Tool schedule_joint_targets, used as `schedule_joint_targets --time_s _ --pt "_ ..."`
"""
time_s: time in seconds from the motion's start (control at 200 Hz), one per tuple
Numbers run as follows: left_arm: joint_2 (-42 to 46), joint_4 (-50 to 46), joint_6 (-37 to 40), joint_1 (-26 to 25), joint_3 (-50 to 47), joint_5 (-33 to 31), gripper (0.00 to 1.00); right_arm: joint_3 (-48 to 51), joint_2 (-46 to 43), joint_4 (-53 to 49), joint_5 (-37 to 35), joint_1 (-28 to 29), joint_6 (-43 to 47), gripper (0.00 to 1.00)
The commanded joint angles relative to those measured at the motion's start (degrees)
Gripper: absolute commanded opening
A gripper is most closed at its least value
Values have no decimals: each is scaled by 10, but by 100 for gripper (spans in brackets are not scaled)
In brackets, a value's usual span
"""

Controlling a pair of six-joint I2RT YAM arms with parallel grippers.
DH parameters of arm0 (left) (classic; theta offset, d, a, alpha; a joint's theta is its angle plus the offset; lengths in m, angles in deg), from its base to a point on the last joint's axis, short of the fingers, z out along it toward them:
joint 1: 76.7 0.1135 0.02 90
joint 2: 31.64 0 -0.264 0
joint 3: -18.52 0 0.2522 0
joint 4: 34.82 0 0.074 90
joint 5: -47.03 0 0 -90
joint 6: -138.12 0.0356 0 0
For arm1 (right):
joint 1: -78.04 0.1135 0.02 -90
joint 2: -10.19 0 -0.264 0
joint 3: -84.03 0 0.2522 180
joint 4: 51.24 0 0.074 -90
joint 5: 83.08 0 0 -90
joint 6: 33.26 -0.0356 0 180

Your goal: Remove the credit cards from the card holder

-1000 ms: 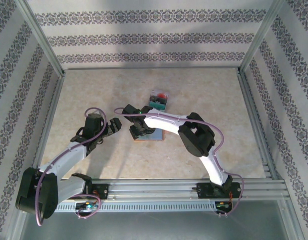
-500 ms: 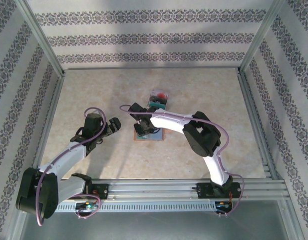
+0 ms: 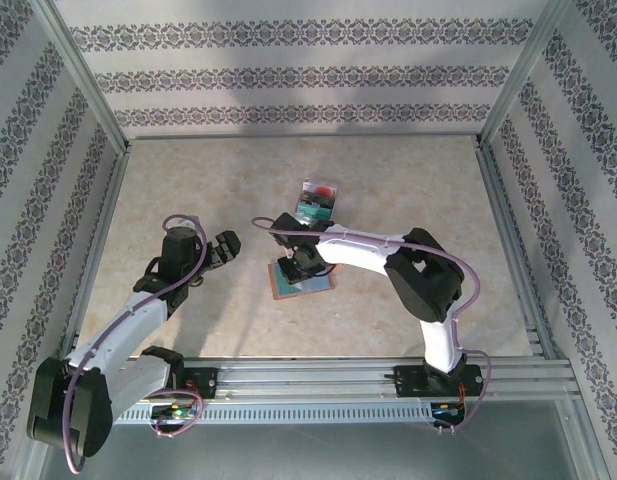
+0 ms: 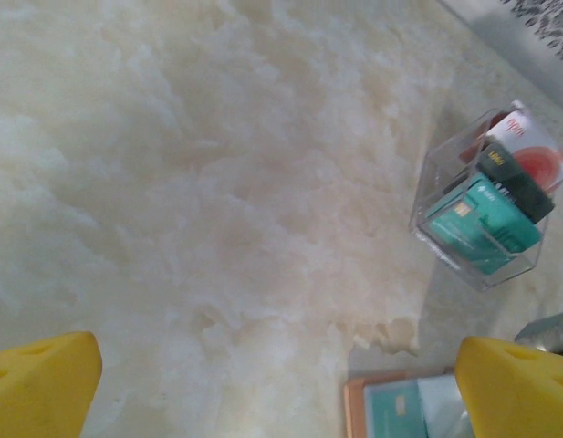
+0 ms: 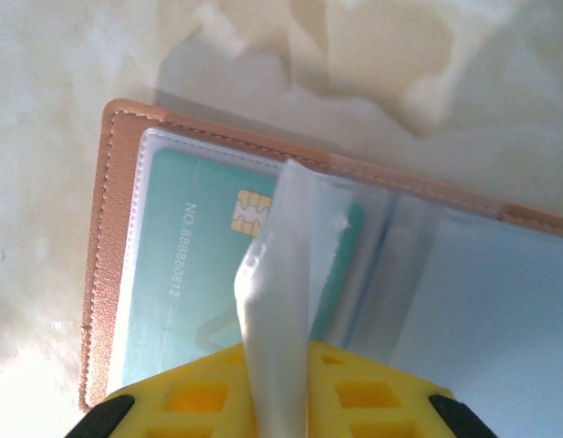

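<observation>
- Sitting open and flat just below the middle of the overhead view: card holder [image 3: 318,284], inside facing up on the pale table [image 3: 188,180], with a clear box [image 3: 316,200] of loose cards just above it in the frame.
- Looking clamped: right gripper [image 5: 276,388], at the bottom edge of its own camera, pads closed on a clear sleeve [image 5: 274,265] standing up from near the fold. Not on a card yet, as far as can be told.
- Hanging wide open and empty: left gripper [image 3: 226,247], left of the holder, apart from it, touching nothing.
- Showing through the left-hand pocket: teal card [image 5: 185,274], chip visible, tucked under plastic.
- Guessing on handling: very light and floppy overall, so likely to lift or slide along with any pull on a sleeve. Probably worth pinning the brown edge down with the free gripper.
- Guessing further: sleeves thin, slick, easy to crease or tear. Cards stiff, flat and slippery, with hardly any edge poking out.
- Best place to grab, probably: a card's exposed edge wherever the pocket opens, pinched on both faces and drawn straight along the pocket, not upward.
</observation>
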Motion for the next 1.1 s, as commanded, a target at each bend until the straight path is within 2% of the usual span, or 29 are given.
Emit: schedule_joint_targets --time_s 0.0,0.1,0.26,0.555,0.859,1.094 --pt "17 -11 11 0 2 -8 100 26 -37 -4 12 7 14 21" --pt "19 -7 10 -5 -1 -9 100 34 -45 -23 -24 7 19 26" --pt "15 -4 9 -6 0 -9 100 29 -43 -46 -79 6 19 29" --pt "13 -25 28 -16 15 -21 100 33 -61 -46 -109 -11 1 30" --pt "-22 -37 59 -88 45 -70 100 68 -81 -33 -126 -40 -20 31" --pt "-59 -26 67 -132 63 -79 99 100 -106 -27 -144 -56 -31 37"
